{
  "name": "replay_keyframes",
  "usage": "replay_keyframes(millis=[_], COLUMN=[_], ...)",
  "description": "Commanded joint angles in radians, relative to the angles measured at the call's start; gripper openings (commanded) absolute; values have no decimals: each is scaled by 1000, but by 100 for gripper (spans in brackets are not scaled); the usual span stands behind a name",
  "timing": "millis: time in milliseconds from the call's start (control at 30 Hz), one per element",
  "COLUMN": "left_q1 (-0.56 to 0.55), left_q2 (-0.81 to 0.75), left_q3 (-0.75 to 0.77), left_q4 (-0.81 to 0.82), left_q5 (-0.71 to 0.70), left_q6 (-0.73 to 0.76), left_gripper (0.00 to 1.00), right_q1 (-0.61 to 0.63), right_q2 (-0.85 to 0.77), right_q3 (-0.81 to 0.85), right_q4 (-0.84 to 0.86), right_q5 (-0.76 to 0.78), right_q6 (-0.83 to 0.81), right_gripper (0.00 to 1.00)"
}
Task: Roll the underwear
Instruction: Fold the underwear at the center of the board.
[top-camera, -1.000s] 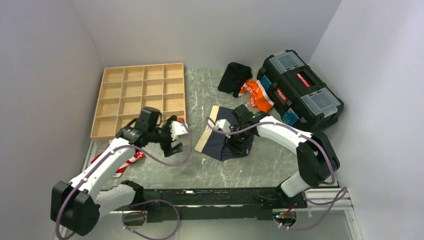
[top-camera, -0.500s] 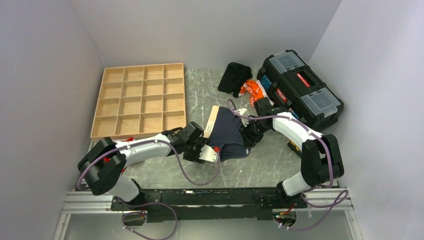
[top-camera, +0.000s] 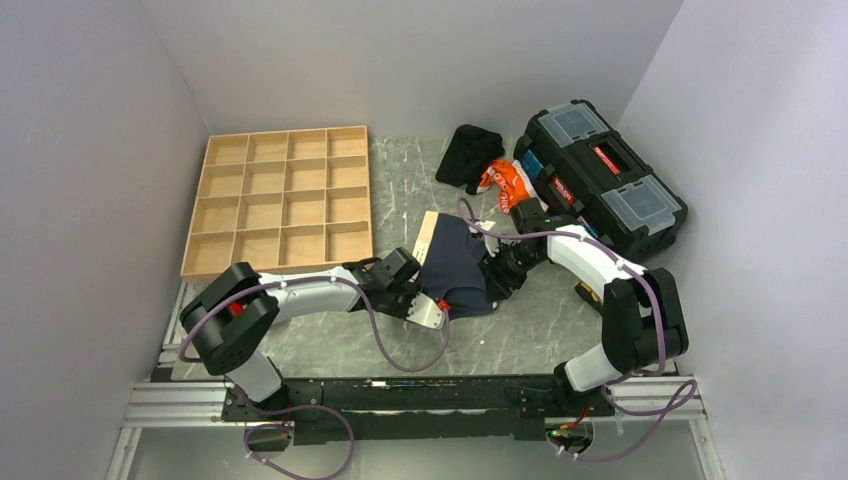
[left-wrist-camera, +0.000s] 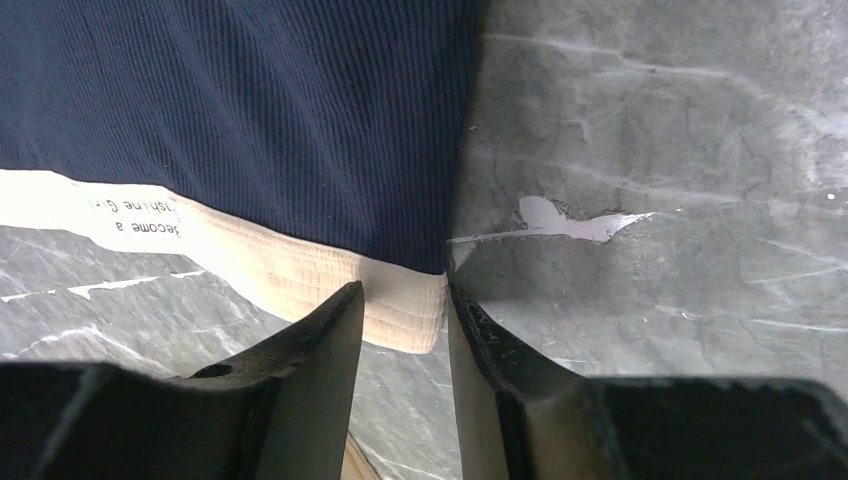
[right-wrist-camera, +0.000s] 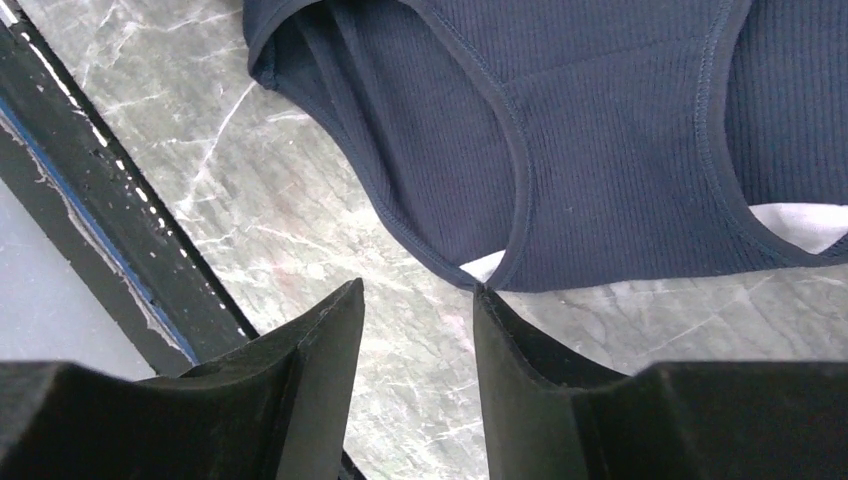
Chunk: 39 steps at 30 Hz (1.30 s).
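Observation:
The underwear (top-camera: 458, 262) lies flat mid-table, navy ribbed fabric with a pale waistband (left-wrist-camera: 300, 270) along its left side. My left gripper (top-camera: 432, 308) sits low at the near-left corner. In the left wrist view that gripper (left-wrist-camera: 403, 290) is open by a narrow gap, and the waistband corner lies at its fingertips, unclamped. My right gripper (top-camera: 497, 278) is at the garment's right edge. Seen from the right wrist, this gripper (right-wrist-camera: 418, 288) is open over bare table. Its right fingertip (right-wrist-camera: 485, 300) hovers over a leg-opening seam of the underwear (right-wrist-camera: 590, 150).
A wooden compartment tray (top-camera: 285, 193) sits at the back left. A black toolbox (top-camera: 600, 180) stands at the back right, with a black cloth heap (top-camera: 468, 152) and an orange-and-white garment (top-camera: 512, 188) beside it. A black rail (right-wrist-camera: 90, 200) runs along the front edge.
My left arm swung right from beside the tray to the underwear's near corner, and its jaws narrowed. My right gripper slid off the garment to its right edge, and the cloth now lies flatter.

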Motion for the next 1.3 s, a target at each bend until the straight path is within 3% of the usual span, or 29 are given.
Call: replay_keyframes(millis=[0, 167, 267, 567, 800, 1133, 1267], left_q1=[-6, -8, -8, -12, -11, 88, 165], left_q2=[-5, -41, -53, 0, 7, -10, 18], left_q3=[4, -6, -15, -36, 1, 151, 226], left_q4=[2, -5, -1, 2, -45, -258, -338], left_q5=[-2, 4, 11, 23, 79, 376, 570], left_q6=[-8, -37, -41, -47, -125, -292, -357], left_gripper=[44, 54, 54, 32, 0, 0, 0], right_q1=[-4, -5, -5, -4, -5, -3, -3], right_q2=[-3, 11, 8, 46, 71, 94, 102], right_q3=[39, 59, 70, 117, 143, 162, 162], right_q4=[-27, -50, -57, -79, -93, -141, -175], right_q5=[-59, -90, -119, -134, -174, -242, -303], right_q6=[-22, -35, -42, -45, -50, -100, -140], right_gripper=[49, 57, 60, 62, 62, 63, 63])
